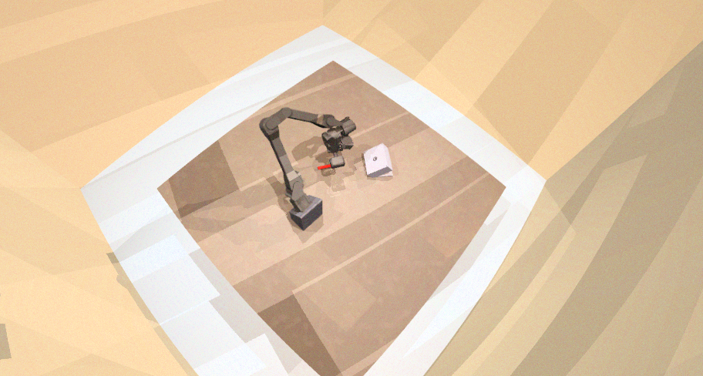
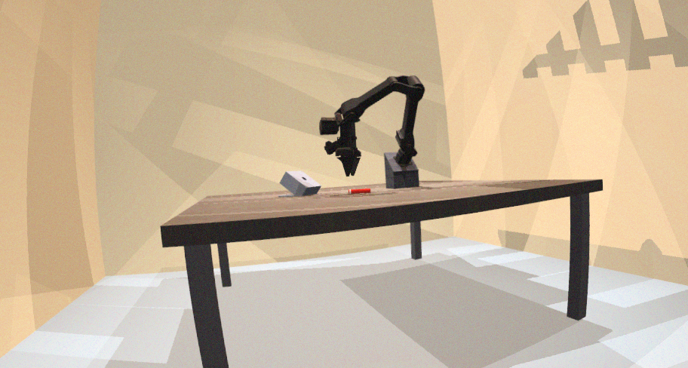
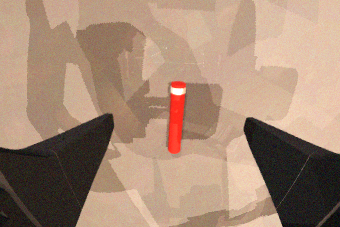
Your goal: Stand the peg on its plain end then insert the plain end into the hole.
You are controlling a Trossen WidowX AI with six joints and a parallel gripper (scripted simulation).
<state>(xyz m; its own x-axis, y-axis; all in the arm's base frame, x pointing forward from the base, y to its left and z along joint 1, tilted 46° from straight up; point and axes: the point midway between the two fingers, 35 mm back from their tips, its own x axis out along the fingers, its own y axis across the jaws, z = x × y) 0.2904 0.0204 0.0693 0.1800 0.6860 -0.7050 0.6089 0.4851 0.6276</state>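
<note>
A red peg point(image 1: 324, 166) point(image 2: 360, 191) point(image 3: 175, 121) lies flat on the table. Its white band is at the far end in the wrist view and at the left end in the exterior view. In the top view the banded end is hidden behind a finger. My gripper point(image 2: 350, 174) point(image 3: 180, 122) is wide open and empty, pointing down above the peg, which shows between the two fingers in the wrist view. The white sloped panel point(image 1: 381, 164) point(image 2: 292, 181) stands beyond the peg, with one dark hole point(image 1: 375, 159) point(image 2: 303, 178) in its tilted face.
The table point(image 1: 393, 236) point(image 2: 269, 210) carries the arm's dark base block point(image 1: 307, 213) point(image 2: 402, 176), on the opposite side of the peg from the panel. Shadows of the arm fall across the table around the peg.
</note>
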